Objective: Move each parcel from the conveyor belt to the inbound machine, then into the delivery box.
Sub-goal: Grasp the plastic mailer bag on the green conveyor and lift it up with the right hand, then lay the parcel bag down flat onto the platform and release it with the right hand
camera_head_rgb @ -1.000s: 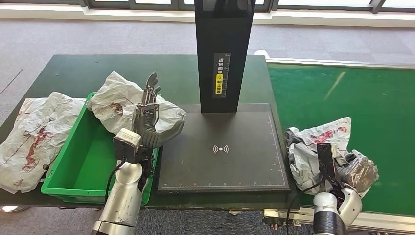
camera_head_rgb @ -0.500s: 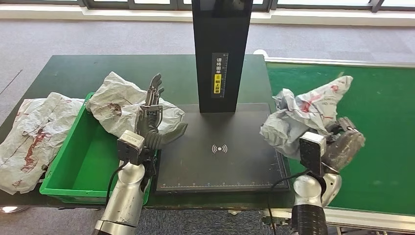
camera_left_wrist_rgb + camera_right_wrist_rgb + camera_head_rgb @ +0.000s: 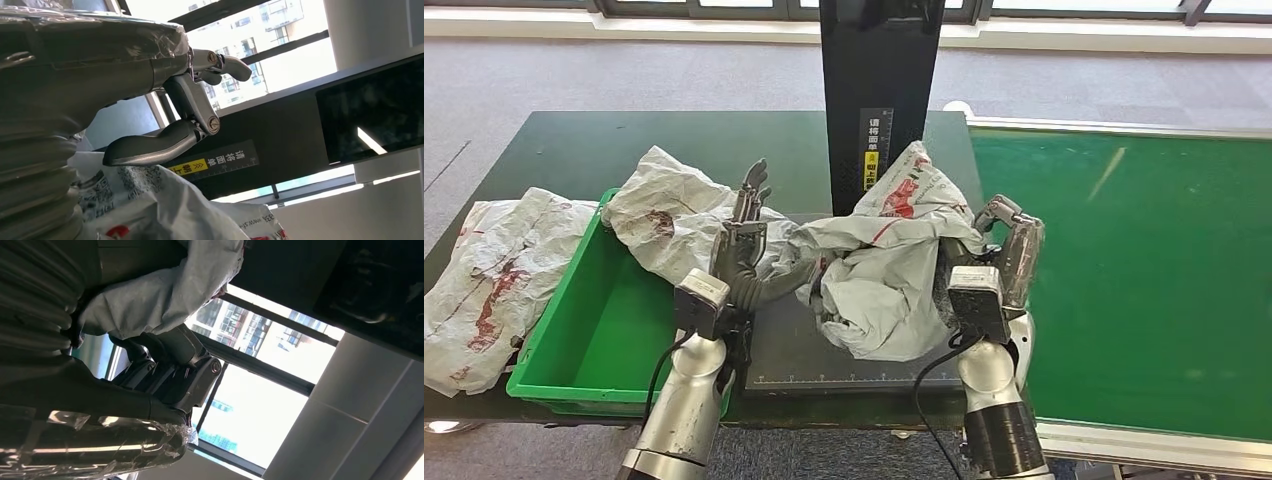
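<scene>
The right hand [image 3: 1009, 250] grips a crumpled grey-white parcel [image 3: 884, 260] at its right edge and holds it over the dark scanning plate of the inbound machine [image 3: 879, 100], the bag's lower folds sagging onto or just above the plate; which of the two is hard to tell from the head view. The left hand [image 3: 749, 250] holds nothing, its fingers spread and upright, just beside the parcel's left flank. The parcel looks like a thin plastic mailer: light, soft, limp and probably slick, so it will likely fold and droop wherever it is not supported. A bunched handful of film near the bulk of the contents should hold better than a loose corner. A second parcel [image 3: 674, 215] lies across the far corner of the green delivery box [image 3: 584, 340], and a third parcel [image 3: 489, 275] rests on the tabletop [image 3: 574, 140] to the box's left. The green conveyor belt [image 3: 1144, 260] lies to the right.
</scene>
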Controlling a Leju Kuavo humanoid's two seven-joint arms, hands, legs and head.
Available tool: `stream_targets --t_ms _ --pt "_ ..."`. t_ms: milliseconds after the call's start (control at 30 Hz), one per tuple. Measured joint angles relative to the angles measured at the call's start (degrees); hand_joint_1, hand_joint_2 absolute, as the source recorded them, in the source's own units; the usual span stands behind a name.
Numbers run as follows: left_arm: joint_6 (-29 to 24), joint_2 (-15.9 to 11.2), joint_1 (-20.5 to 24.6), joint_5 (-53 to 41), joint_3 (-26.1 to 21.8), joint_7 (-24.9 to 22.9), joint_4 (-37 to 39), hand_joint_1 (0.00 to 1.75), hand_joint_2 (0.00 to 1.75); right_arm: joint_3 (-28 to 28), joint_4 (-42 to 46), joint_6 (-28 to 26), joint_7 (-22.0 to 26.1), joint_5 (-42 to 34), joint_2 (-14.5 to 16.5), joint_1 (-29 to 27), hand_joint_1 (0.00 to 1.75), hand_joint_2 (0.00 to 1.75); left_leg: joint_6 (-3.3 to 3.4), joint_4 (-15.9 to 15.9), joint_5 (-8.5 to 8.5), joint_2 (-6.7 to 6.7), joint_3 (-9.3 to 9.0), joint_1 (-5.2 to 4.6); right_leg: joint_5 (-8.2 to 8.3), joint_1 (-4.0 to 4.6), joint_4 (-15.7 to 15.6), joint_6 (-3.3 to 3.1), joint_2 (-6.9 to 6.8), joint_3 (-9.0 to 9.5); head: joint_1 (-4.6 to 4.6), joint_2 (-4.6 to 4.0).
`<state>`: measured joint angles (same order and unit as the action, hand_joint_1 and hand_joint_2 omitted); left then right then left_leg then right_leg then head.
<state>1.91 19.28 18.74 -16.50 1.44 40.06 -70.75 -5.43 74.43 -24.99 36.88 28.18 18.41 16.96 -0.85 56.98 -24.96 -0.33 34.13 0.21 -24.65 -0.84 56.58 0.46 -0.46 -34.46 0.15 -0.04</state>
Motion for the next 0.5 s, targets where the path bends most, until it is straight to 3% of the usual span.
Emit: stream_targets --t_ms 267,300,400,433,500 --pt "-0.3 0.0 0.3 1.7 1.1 0.0 1.0 0.00 1.75 -4.0 -1.7 5.2 1.5 -4.7 0.5 0.7 1.75 1.75 -0.01 0.0 0.01 0.03 -0.01 0.01 0.01 0.02 0.0 0.00 0.02 -0.01 0.02 0.01" --pt "-0.4 0.0 0.4 2.0 1.5 0.0 1.2 0.00 1.75 -4.7 -2.2 5.6 1.6 -5.5 0.6 1.0 1.31 1.75 -0.02 0.0 0.01 0.03 -0.01 0.01 0.01 0.02 0.0 0.00 0.02 -0.02 0.02 0.01" --pt "-0.7 0.0 0.6 3.0 2.4 0.0 1.8 0.00 1.75 -6.2 -4.1 6.5 1.0 -7.3 0.9 2.3 0.00 0.44 -0.02 0.0 0.01 0.03 -0.01 0.02 0.01 0.02 0.0 0.00 0.03 -0.03 0.02 0.00" --pt "-0.9 0.0 0.7 3.3 2.7 0.0 2.0 0.00 1.75 -6.5 -5.1 6.4 -0.2 -7.1 1.0 2.9 0.00 0.00 -0.02 0.0 0.01 0.03 -0.01 0.02 0.01 0.02 0.0 0.00 0.03 -0.03 0.02 0.00" --pt "-1.4 0.0 0.9 3.7 3.5 0.0 2.4 0.00 1.75 -6.9 -8.1 4.8 -3.0 -5.4 1.1 4.3 0.00 0.00 -0.02 0.0 0.02 0.02 -0.01 0.02 0.01 0.02 0.0 0.00 0.02 -0.02 0.02 0.01"
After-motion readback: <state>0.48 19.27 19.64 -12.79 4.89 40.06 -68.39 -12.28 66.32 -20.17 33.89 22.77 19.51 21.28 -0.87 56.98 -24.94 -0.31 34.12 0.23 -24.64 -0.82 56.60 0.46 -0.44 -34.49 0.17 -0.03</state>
